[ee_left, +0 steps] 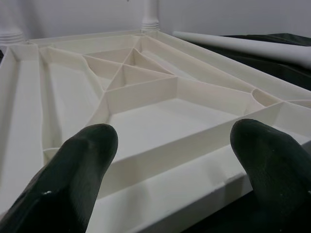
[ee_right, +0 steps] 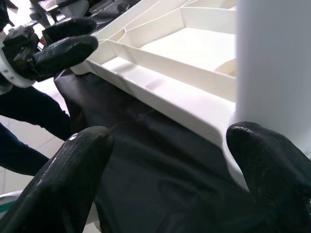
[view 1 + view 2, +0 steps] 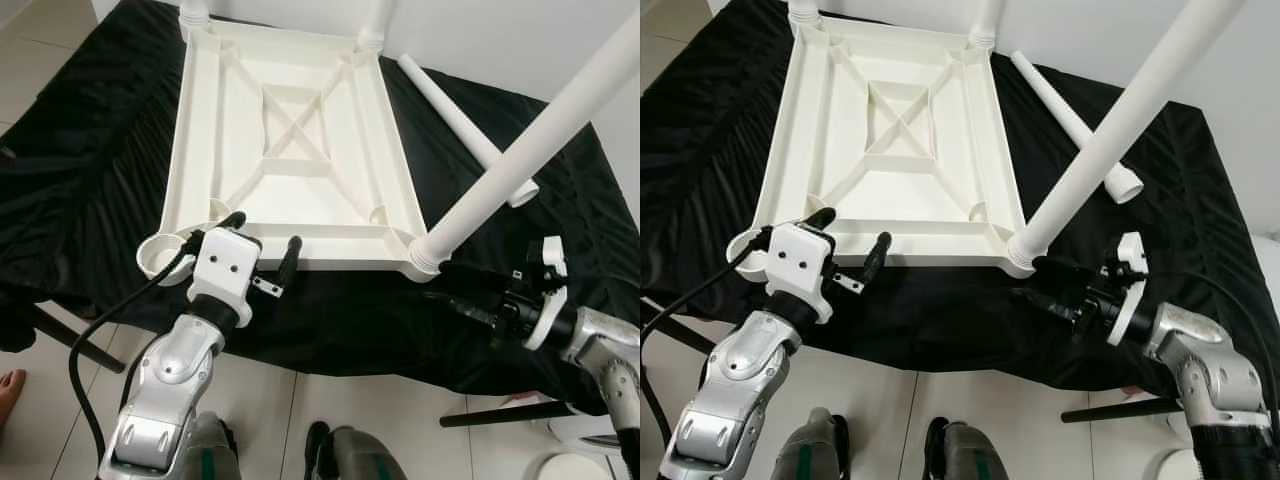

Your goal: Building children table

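A white plastic table top lies upside down on a black cloth. Two legs stand in its far corners. A third leg rises from the near right corner socket. The near left socket holds nothing. A loose leg lies on the cloth to the right. My left gripper is open at the top's near edge, its fingers both reaching over the rim. My right gripper is open just beside the base of the near right leg, touching nothing.
The cloth hangs over the near edge onto a tiled floor. A black bar sticks out below on the right, another on the left. A person's foot is at the left edge. White wall behind.
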Controlling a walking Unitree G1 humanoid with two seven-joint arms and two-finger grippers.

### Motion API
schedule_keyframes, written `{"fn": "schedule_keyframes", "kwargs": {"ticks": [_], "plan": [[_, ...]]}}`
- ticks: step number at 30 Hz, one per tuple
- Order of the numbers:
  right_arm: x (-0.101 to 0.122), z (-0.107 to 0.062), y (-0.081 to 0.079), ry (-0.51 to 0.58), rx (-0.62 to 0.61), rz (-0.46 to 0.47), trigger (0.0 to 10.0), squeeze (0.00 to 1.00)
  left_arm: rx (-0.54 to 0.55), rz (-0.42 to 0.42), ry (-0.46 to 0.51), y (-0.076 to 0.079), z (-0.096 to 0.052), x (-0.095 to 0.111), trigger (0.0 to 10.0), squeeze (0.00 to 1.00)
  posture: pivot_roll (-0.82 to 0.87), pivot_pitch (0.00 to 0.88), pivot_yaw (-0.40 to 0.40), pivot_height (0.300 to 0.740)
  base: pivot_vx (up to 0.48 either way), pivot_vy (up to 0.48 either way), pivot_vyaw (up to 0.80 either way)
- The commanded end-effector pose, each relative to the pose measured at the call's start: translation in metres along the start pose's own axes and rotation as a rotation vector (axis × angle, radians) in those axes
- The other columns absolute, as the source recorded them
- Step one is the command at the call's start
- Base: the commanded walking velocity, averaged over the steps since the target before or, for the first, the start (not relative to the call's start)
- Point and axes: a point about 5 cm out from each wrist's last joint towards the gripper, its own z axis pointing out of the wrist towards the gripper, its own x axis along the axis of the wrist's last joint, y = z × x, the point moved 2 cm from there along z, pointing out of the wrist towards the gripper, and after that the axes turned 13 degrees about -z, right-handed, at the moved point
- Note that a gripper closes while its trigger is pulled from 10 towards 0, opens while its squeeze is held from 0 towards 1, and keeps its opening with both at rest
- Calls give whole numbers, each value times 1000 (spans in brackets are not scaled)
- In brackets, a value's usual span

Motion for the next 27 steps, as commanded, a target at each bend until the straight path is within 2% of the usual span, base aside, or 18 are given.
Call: {"fn": "schedule_keyframes", "kwargs": {"ticks": [1, 5, 7, 15, 19, 23, 27], "plan": [[-2, 0, 5, -22, 6, -9, 10000, 0, -111, -6, -18, 12, -2, 1, 10000, 0, 56, 173, -152, 740, 0, 0, 0], [-1, 4, 10, -12, 7, -16, 10000, 0, -109, -6, -18, 12, -2, 1, 10000, 0, 63, 173, -155, 740, 0, 0, 0], [4, 13, 17, 9, 12, -31, 10000, 0, -106, -9, -15, 13, -2, 1, 10000, 0, 77, 168, -162, 740, 0, 0, 0], [8, 26, 26, 32, 30, -40, 10000, 0, -105, -14, -14, 15, -4, 2, 10000, 0, 93, 166, -169, 740, 0, 0, 0], [16, 35, 40, 62, -11, -75, 10000, 0, -131, -24, -22, 20, -7, 2, 10000, 0, 111, 166, -172, 740, 0, 0, 0], [19, 35, 44, 71, -32, -89, 10000, 0, -138, -27, -25, 22, -8, 2, 10000, 0, 111, 166, -170, 740, 0, 0, 0], [19, 24, 50, 66, -86, -102, 10000, 0, -149, -36, -36, 23, -9, 0, 10000, 0, 90, 168, -154, 740, 0, 0, 0]]}}
